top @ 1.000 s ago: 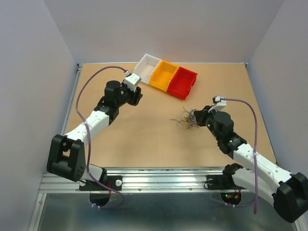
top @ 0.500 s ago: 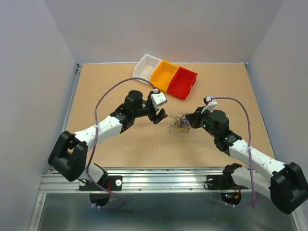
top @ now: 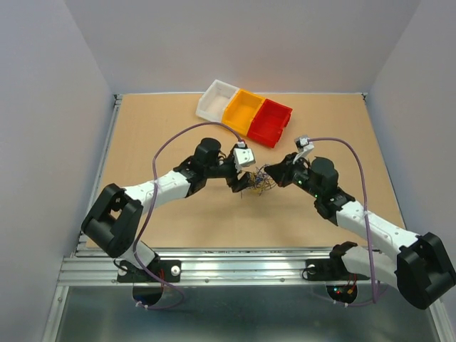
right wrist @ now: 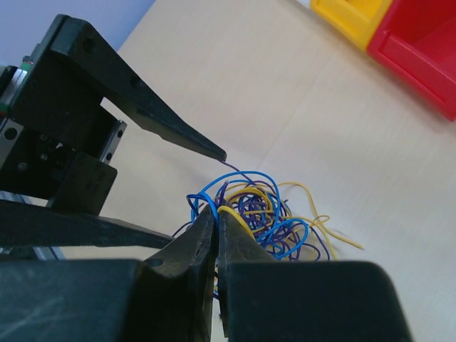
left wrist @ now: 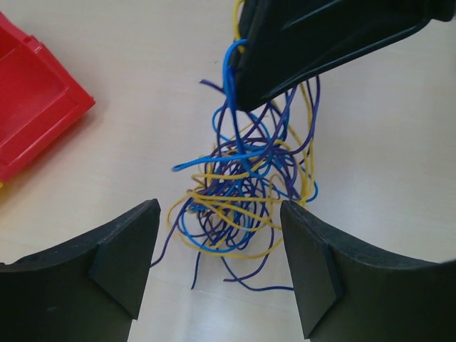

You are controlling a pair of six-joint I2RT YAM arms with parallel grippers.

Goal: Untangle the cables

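The cables (top: 261,182) are a small tangle of blue, purple and yellow wires held in the air above the table's middle. The left wrist view shows them (left wrist: 246,189) hanging just ahead of the gap between my open left fingers. My left gripper (top: 241,182) sits at the tangle's left side. My right gripper (top: 273,174) is at the tangle's right side, its jaws shut on wires of the tangle (right wrist: 271,214); a blue and a yellow strand come out at its tips (right wrist: 216,209). My right fingertips (left wrist: 313,43) show dark in the left wrist view.
A row of three bins stands at the back: white (top: 216,101), yellow (top: 242,112) and red (top: 269,122). The red bin's corner (left wrist: 32,107) shows at the left of the left wrist view. The lilac arm cables arch over both arms.
My left arm has swung from the back left to the tangle's left side. My right gripper has moved left with the tangle, toward the table's middle.
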